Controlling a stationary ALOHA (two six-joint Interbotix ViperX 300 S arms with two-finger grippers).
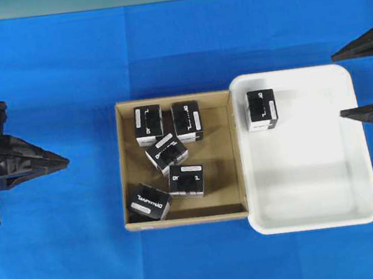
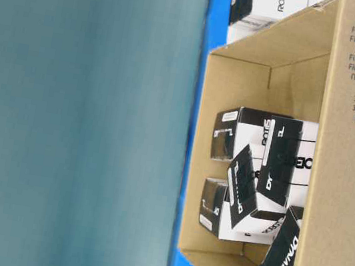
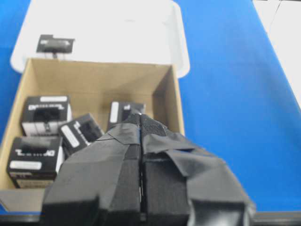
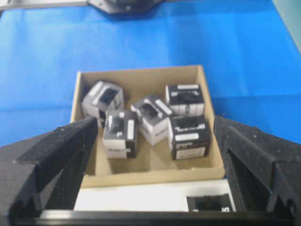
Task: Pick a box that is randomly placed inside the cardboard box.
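The brown cardboard box sits mid-table with several black cartons inside; one lies tilted in its middle and one at its near left corner. They also show in the right wrist view and the table-level view. Another black carton lies in the white tray. My left gripper is shut and empty, well left of the cardboard box; in its wrist view the jaws meet. My right gripper is open and empty over the tray's right edge, its fingers spread wide.
A white plastic tray touches the cardboard box's right wall and holds one carton at its far left. Blue cloth covers the table all round. In the table-level view a grey panel blocks the left half.
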